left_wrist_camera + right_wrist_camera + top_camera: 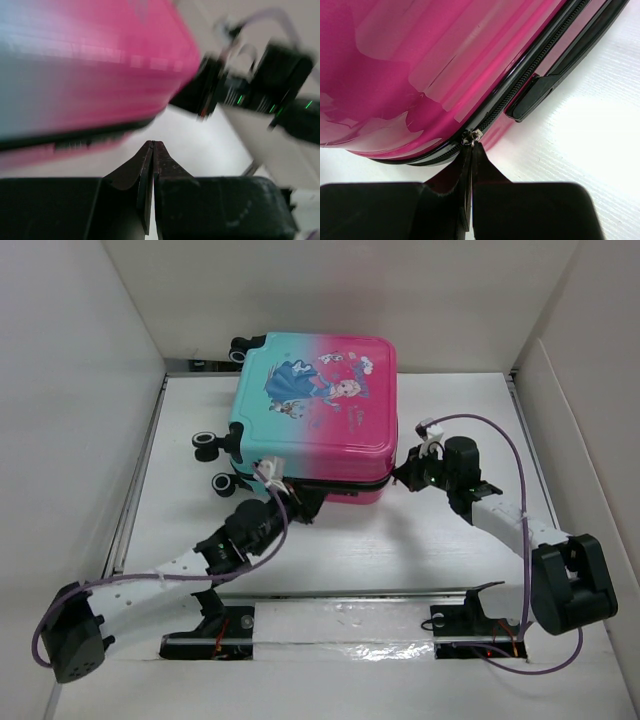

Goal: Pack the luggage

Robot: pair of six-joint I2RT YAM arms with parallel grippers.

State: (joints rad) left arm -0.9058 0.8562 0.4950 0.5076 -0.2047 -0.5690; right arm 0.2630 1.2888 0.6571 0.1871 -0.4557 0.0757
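R gripper [471,148]: my matte black fingers pressed together, tips clamped on small metal zip pull [471,136] at near-right corner of luggage [318,390].
L gripper [152,146]: clenched, wedge-shaped black fingers flat against each other, nothing betw. them; sits just off luggage's near edge, left of centre.
Luggage: hard glossy shell, rounded corners, teal fading to pink, cartoon princess print on top. Lies flat, lid up, at far-centre of table [400,540].
Wheels [206,445]: black, round, sticking out on luggage's left side.
Zip track [520,82]: black toothed line betw. shell halves.
Black plastic bar [535,97]: smooth, elongated, on lower shell beside zip.
Table: white, finely ribbed surface.
L wrist view blurred; shell detail there unreadable.
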